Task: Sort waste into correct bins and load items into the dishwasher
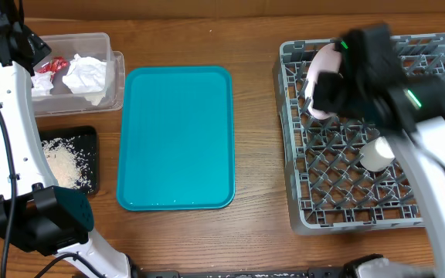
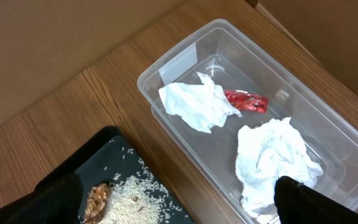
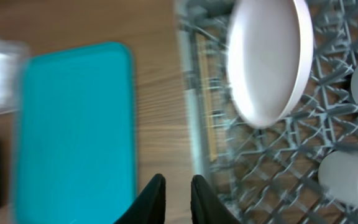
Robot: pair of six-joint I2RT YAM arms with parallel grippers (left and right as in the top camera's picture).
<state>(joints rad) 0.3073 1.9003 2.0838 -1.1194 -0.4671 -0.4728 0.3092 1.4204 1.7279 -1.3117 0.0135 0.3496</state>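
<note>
The clear tub (image 2: 166, 65) stands at the far left of the table, and in it lie two crumpled napkins (image 2: 197, 104) and, between them, a small red wrapper (image 2: 246, 101). Just beside the tub, on the near side, is the black tray (image 1: 91, 139) with a heap of white rice (image 1: 62, 164) and some brown bits in it. The left gripper (image 2: 176, 186) hangs above these two bins; its fingers (image 2: 55, 199) are wide apart and hold nothing. The teal tray (image 1: 176, 139) lies in the middle of the table. On the right is the grey dish rack (image 1: 361, 208). A pink plate (image 3: 269, 59) stands on its edge in the rack near the left wall, and a white cup (image 1: 377, 153) lies further in among the pegs. The right gripper (image 3: 178, 182) is over the left side of the rack, near the plate but apart from it. Its fingers are almost together, with only a thin gap and nothing between them; this view is blurred.
</note>
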